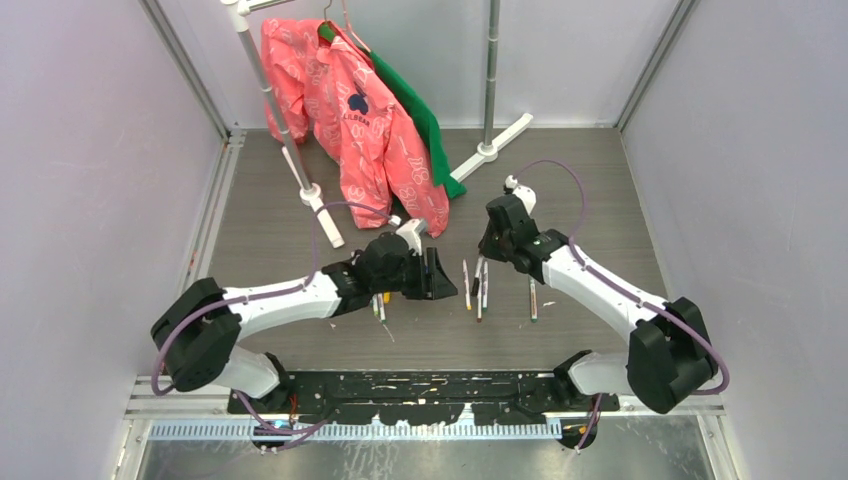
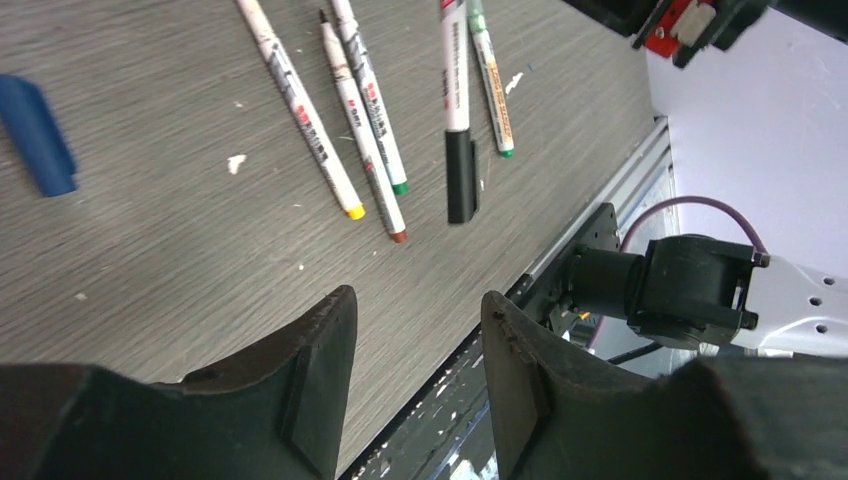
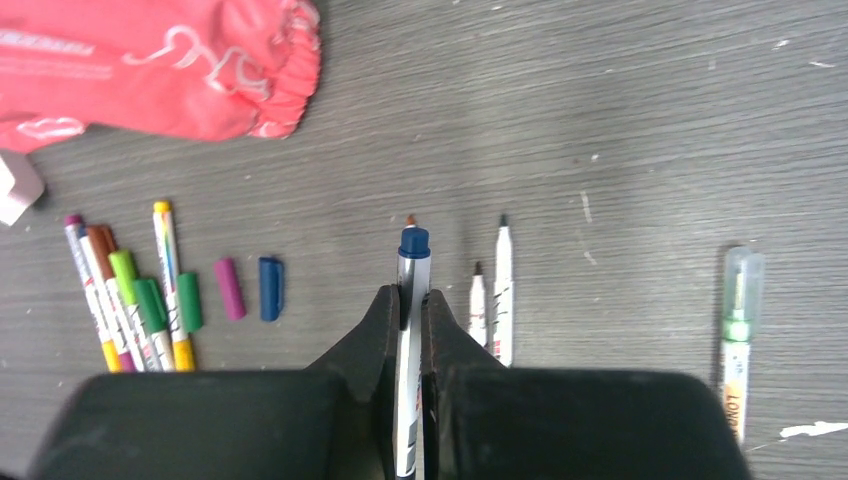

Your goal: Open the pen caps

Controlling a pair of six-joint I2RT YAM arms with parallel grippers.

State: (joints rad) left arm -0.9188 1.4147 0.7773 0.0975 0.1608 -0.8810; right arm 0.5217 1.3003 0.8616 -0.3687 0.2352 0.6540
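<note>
My right gripper (image 3: 412, 295) is shut on a white pen (image 3: 412, 350) whose dark blue tail end sticks out past the fingertips. In the left wrist view this pen (image 2: 456, 100) hangs above the table, its dark cap (image 2: 461, 190) at the low end. Loose blue (image 3: 270, 288), purple (image 3: 229, 288) and green (image 3: 189, 301) caps lie to the left. Beyond them lies a bunch of capped pens (image 3: 120, 290). My left gripper (image 2: 420, 310) stands open and empty, a little left of the held pen (image 1: 478, 290).
Two uncapped pens (image 3: 503, 290) lie just right of the held one, and a green pen with a clear cap (image 3: 738, 330) farther right. A pink jacket (image 1: 360, 120) and a green garment (image 1: 420, 115) hang from a rack (image 1: 290, 150) at the back. The table's near rail (image 2: 560, 250) is close.
</note>
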